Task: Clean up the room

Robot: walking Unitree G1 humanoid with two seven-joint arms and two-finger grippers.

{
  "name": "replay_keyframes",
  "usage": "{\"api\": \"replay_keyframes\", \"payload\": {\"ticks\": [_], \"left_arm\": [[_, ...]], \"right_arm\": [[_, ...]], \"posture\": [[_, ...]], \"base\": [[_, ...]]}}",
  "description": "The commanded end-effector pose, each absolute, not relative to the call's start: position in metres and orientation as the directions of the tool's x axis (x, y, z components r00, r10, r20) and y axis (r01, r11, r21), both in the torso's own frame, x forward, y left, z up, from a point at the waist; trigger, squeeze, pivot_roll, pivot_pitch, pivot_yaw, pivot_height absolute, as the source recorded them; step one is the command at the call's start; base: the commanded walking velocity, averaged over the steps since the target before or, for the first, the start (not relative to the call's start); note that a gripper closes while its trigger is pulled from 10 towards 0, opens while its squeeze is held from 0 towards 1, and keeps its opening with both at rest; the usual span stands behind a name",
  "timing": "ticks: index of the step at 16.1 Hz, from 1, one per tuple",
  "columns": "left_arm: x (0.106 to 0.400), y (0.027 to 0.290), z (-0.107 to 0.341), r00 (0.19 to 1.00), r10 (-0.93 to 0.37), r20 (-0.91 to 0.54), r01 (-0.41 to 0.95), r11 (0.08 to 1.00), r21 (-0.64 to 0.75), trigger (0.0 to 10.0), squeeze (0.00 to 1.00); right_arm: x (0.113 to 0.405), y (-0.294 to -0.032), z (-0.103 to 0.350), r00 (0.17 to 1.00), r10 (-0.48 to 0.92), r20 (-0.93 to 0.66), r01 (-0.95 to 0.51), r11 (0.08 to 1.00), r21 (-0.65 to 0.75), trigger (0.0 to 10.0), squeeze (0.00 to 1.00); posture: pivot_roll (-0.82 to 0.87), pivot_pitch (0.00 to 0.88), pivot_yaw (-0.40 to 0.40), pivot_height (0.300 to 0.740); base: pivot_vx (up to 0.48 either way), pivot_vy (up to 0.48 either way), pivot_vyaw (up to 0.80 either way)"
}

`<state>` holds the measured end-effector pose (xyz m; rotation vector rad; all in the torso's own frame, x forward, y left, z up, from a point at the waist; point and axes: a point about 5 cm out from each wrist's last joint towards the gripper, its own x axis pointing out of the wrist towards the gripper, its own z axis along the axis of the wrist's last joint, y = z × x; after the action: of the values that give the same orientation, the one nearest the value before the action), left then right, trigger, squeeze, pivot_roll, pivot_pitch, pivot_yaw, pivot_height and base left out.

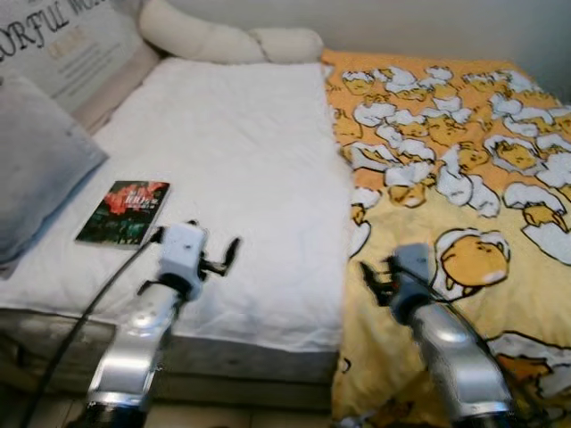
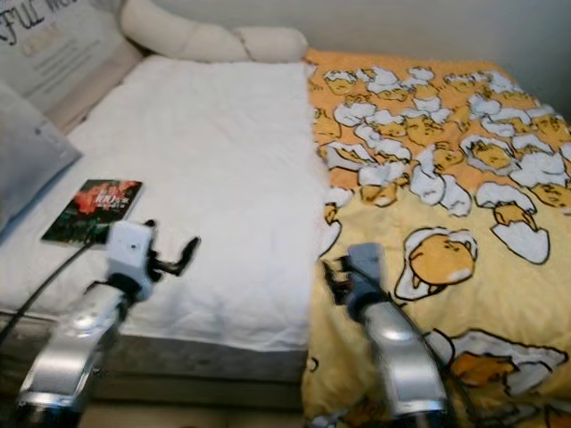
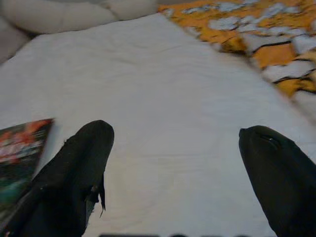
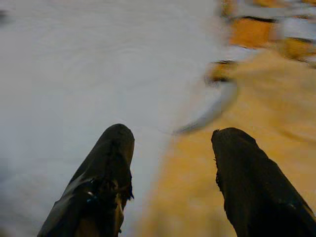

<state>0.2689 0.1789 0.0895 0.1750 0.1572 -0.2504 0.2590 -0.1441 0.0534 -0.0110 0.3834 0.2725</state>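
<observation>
Both empty and spread wide over the bed (image 1: 241, 152), the left end effector (image 1: 221, 259) hovers just right of a thin, light, stiff book (image 1: 123, 212) best pinched by an edge, while the right end effector (image 1: 373, 278) overhangs the soft, floppy blanket (image 1: 464, 178).

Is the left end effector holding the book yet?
No. The left end effector is open over the white sheet, and the book lies untouched beside it.

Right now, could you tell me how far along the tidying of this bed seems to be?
Early, it appears. Done: nothing obvious. The dark-covered book with red artwork lies on the white quilted mattress cover, and the yellow-orange cartoon-print duvet covers one side. In hand: nothing; the left gripper hovers open near the book, the right gripper open over the duvet's edge. Left: book and duvet.
</observation>
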Motion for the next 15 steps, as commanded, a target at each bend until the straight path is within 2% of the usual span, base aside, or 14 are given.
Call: {"api": "replay_keyframes", "payload": {"ticks": [1, 2, 3, 4, 8, 11, 14, 15], "left_arm": [[0.271, 0.173, 0.092, 0.952, -0.258, -0.164, 0.282, 0.948, 0.146, 10.0, 0.34], [0.271, 0.173, 0.092, 0.951, -0.261, -0.166, 0.285, 0.947, 0.146, 10.0, 0.34], [0.27, 0.172, 0.091, 0.946, -0.274, -0.175, 0.301, 0.941, 0.153, 10.0, 0.33], [0.27, 0.171, 0.09, 0.939, -0.289, -0.186, 0.32, 0.933, 0.164, 10.0, 0.33], [0.267, 0.166, 0.089, 0.907, -0.361, -0.216, 0.399, 0.901, 0.168, 10.0, 0.33], [0.262, 0.153, 0.09, 0.812, -0.525, -0.256, 0.573, 0.801, 0.172, 10.0, 0.33], [0.246, 0.155, 0.093, 0.741, -0.596, -0.309, 0.661, 0.729, 0.18, 10.0, 0.33], [0.233, 0.157, 0.099, 0.704, -0.619, -0.347, 0.702, 0.68, 0.211, 10.0, 0.33]], "right_arm": [[0.261, -0.152, 0.058, 0.9, 0.247, -0.359, -0.255, 0.967, 0.026, 10.0, 0.0], [0.261, -0.152, 0.057, 0.899, 0.247, -0.362, -0.255, 0.967, 0.026, 10.0, 0.0], [0.26, -0.152, 0.057, 0.894, 0.261, -0.364, -0.258, 0.964, 0.059, 10.0, 0.9], [0.261, -0.152, 0.057, 0.891, 0.264, -0.37, -0.259, 0.964, 0.065, 10.0, 1.0], [0.279, -0.153, 0.053, 0.875, 0.223, -0.429, -0.248, 0.969, -0.003, 10.0, 1.0], [0.311, -0.155, 0.044, 0.84, 0.178, -0.512, -0.238, 0.97, -0.052, 10.0, 1.0], [0.329, -0.149, 0.041, 0.815, 0.172, -0.554, -0.269, 0.958, -0.099, 10.0, 1.0], [0.334, -0.144, 0.041, 0.807, 0.178, -0.562, -0.282, 0.954, -0.102, 10.0, 1.0]], "posture": [[-0.08, 0.0, -0.01, 0.74], [-0.08, 0.0, -0.01, 0.74], [-0.09, 0.0, -0.006, 0.74], [-0.09, 0.0, -0.005, 0.74], [-0.08, 0.0, -0.008, 0.74], [-0.06, 0.0, -0.033, 0.74], [-0.03, 0.0, -0.045, 0.74], [0.0, 0.0, -0.053, 0.74]], "base": [[0.0, 0.0, 0.0], [0.0, 0.0, 0.0], [0.0, 0.0, 0.0], [0.0, 0.0, 0.0], [0.0, 0.0, 0.0], [0.0, 0.0, 0.0], [0.0, 0.0, 0.0], [0.0, 0.0, 0.0]]}}
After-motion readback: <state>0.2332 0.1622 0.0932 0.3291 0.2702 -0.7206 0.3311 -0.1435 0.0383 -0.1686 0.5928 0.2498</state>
